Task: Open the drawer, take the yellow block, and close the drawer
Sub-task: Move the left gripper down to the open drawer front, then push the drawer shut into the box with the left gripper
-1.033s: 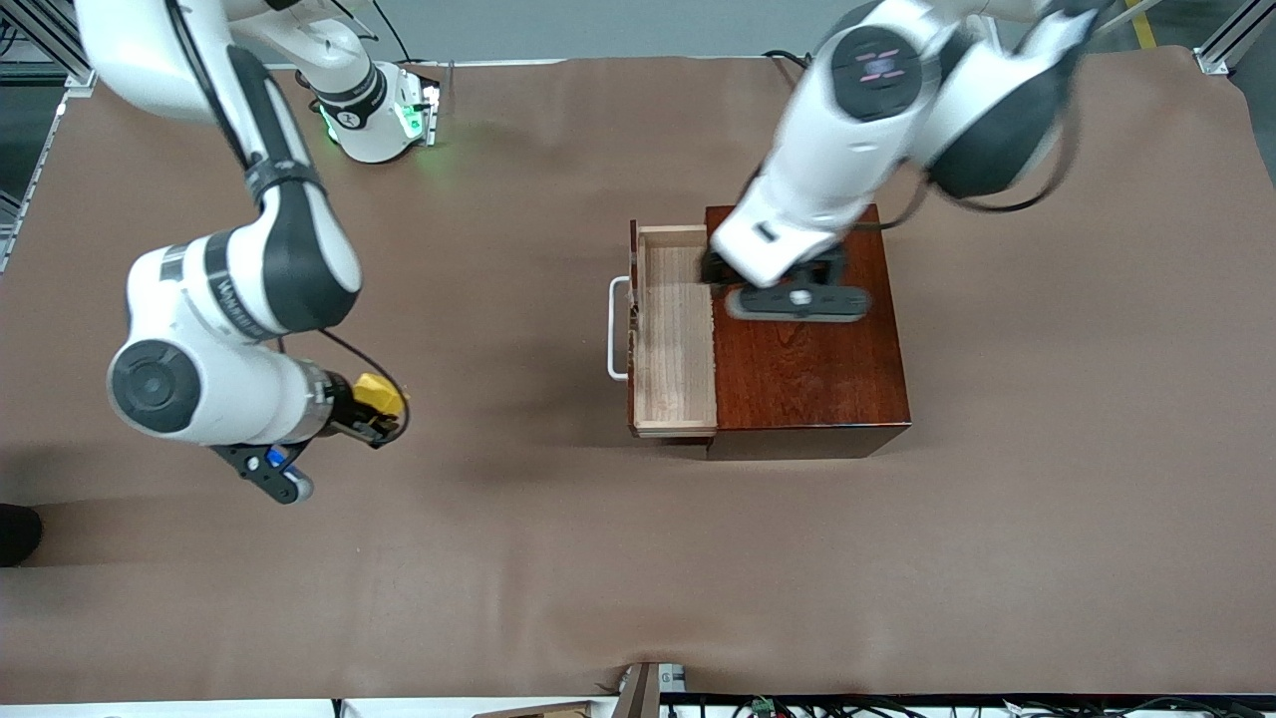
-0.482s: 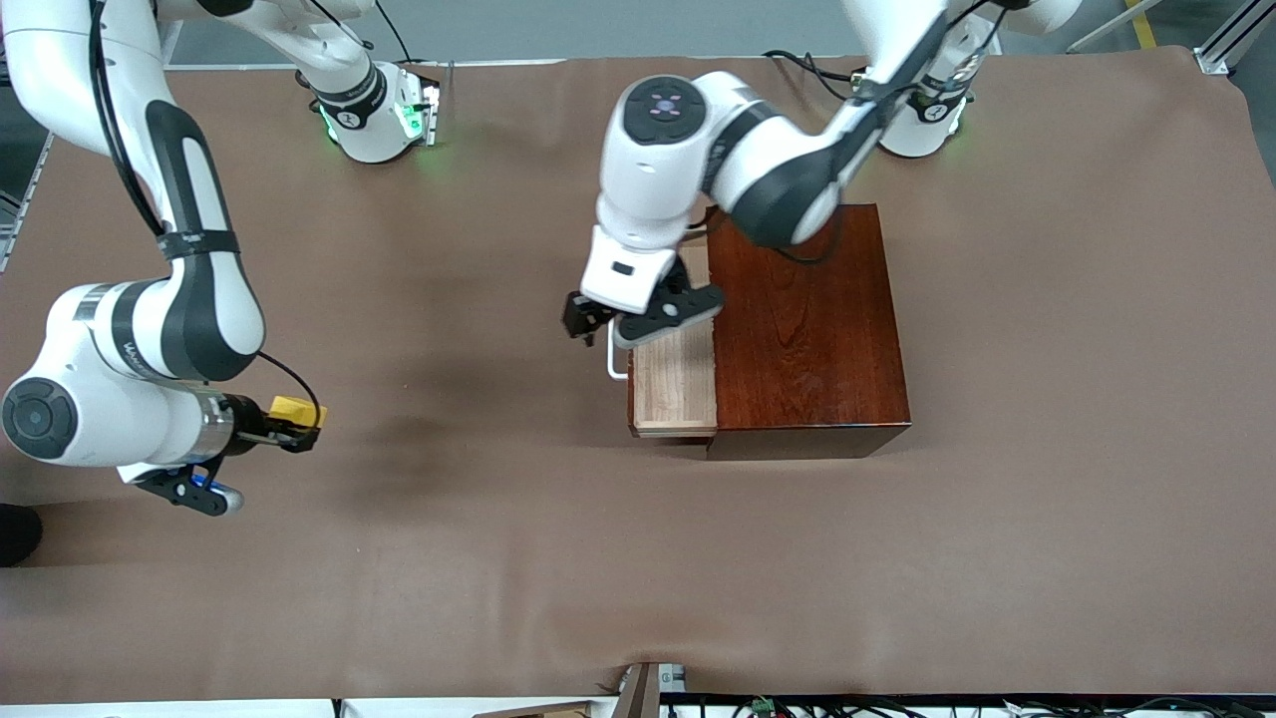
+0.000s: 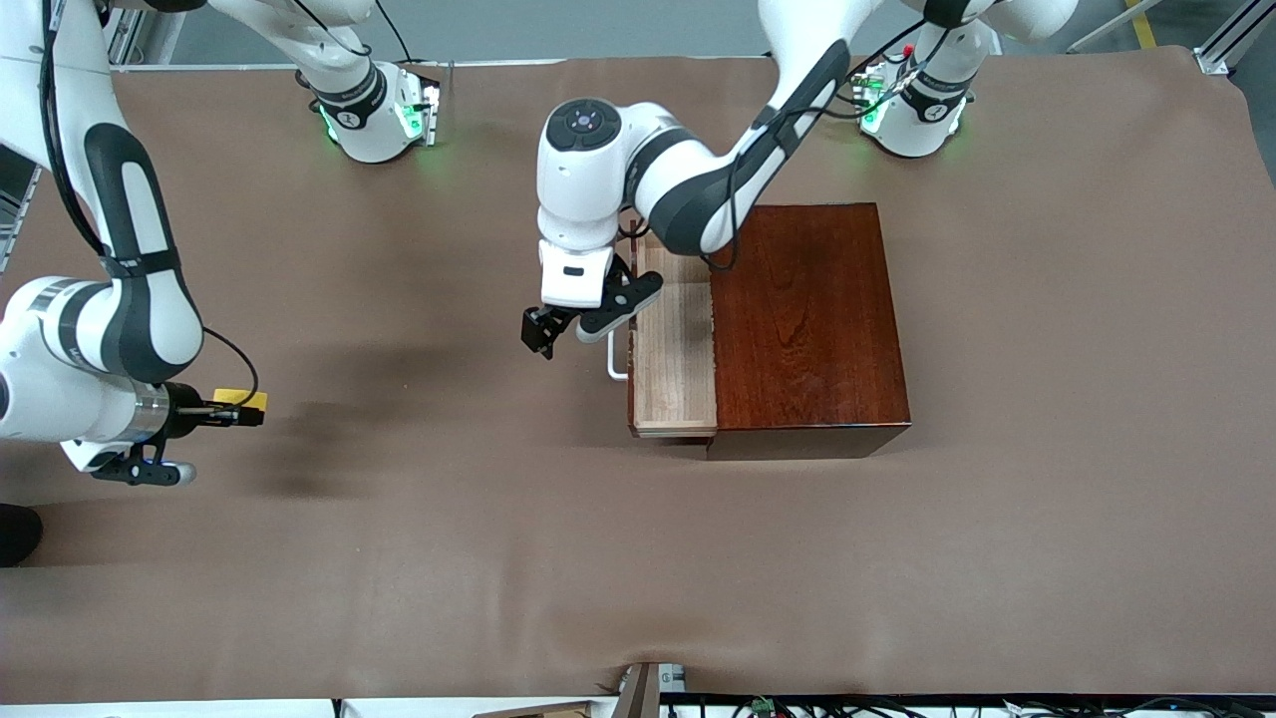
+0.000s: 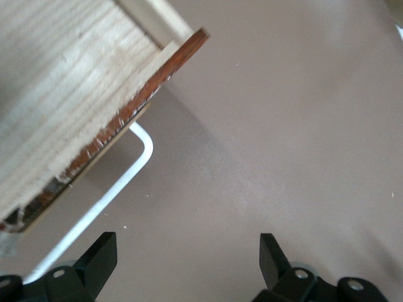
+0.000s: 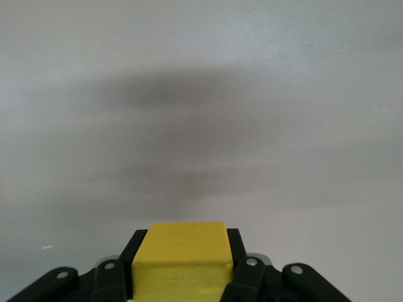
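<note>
Right pincer (image 3: pixel 239 414) clenched on the yellow block (image 3: pixel 244 401), now carried out over bare worktop (image 3: pixel 498 558) toward the right arm's end, well apart from the drawer (image 3: pixel 676 339); a second ago it hung closer to the middle. Left pincer (image 3: pixel 546 334), fingers spread and empty, has swung off the box (image 3: pixel 807 319) top to just beside the white handle (image 3: pixel 616 361). Drawer still pulled out, tray bare. Judgement: block retrieved; closing push remains. Lettering runs along the right forearm, probably a maker's mark, not legible. No other labels seen.
</note>
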